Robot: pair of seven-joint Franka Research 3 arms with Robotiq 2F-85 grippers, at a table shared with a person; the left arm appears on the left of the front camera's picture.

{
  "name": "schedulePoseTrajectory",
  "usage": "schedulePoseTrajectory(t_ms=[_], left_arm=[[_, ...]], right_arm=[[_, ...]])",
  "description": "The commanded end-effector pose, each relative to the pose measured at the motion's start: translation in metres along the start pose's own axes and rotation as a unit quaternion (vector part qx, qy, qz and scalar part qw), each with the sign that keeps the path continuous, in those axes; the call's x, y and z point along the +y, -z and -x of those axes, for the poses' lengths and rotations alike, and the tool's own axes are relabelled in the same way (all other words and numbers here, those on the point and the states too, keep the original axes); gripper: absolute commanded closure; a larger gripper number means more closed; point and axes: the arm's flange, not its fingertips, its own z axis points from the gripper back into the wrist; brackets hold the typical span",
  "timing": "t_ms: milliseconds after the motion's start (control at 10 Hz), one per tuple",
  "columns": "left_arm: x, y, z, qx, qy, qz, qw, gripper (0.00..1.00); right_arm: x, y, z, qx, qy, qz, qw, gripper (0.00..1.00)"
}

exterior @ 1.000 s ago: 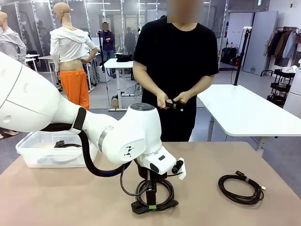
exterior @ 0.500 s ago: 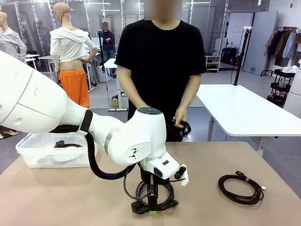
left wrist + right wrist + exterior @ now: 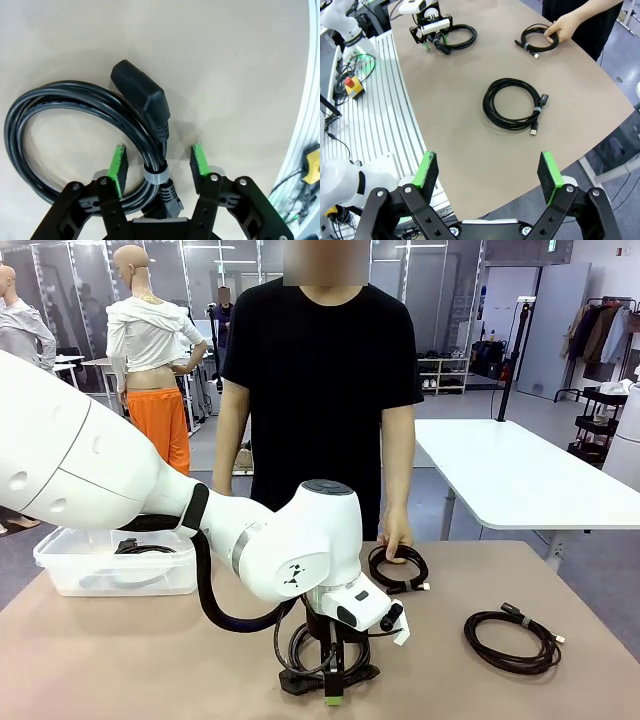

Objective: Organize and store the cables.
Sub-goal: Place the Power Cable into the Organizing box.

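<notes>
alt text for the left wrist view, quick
The left gripper, jaws apart, straddles a coiled black cable at its grey strap, one green pad inside the loop, one outside. The cable lies on a tan table.

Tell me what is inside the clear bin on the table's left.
A coiled black cable lies inside the clear bin. The left arm covers the bin's right end, so anything there is hidden.

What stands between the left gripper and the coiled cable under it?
Nothing visible does. The left gripper straddles the cable at its grey tie, with green pads on either side and only open gaps between.
</notes>
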Motion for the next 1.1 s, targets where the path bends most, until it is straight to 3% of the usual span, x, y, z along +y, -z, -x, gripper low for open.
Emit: schedulePoseTrajectory(t_ms=[0, 200, 300, 500, 700, 1000], left_arm=[[-0.004, -0.002, -0.005, 0.008, -0.014, 0.002, 1.0, 1.0], [-0.006, -0.002, -0.005, 0.013, -0.013, 0.003, 1.0, 0.95], [-0.007, -0.004, -0.004, 0.016, -0.017, 0.004, 1.0, 1.0], [-0.005, -0.016, 0.004, 0.016, -0.03, 0.004, 0.999, 1.0], [-0.009, -0.052, 0.019, -0.004, -0.028, 0.005, 1.0, 1.0], [-0.014, -0.118, 0.055, -0.022, -0.013, -0.051, 0.998, 1.0]], right_arm=[[0.0, 0.0, -0.001, -0.007, -0.004, 0.0, 1.0, 0.0], [0.0, 0.0, -0.001, -0.007, -0.004, 0.0, 1.0, 0.0], [0.0, 0.0, -0.001, -0.007, -0.004, 0.0, 1.0, 0.0], [0.0, 0.0, -0.001, -0.007, -0.004, 0.0, 1.0, 0.0], [0.0, 0.0, -0.001, -0.007, -0.004, 0.0, 1.0, 0.0], [0.0, 0.0, -0.001, -0.007, -0.004, 0.0, 1.0, 0.0]])
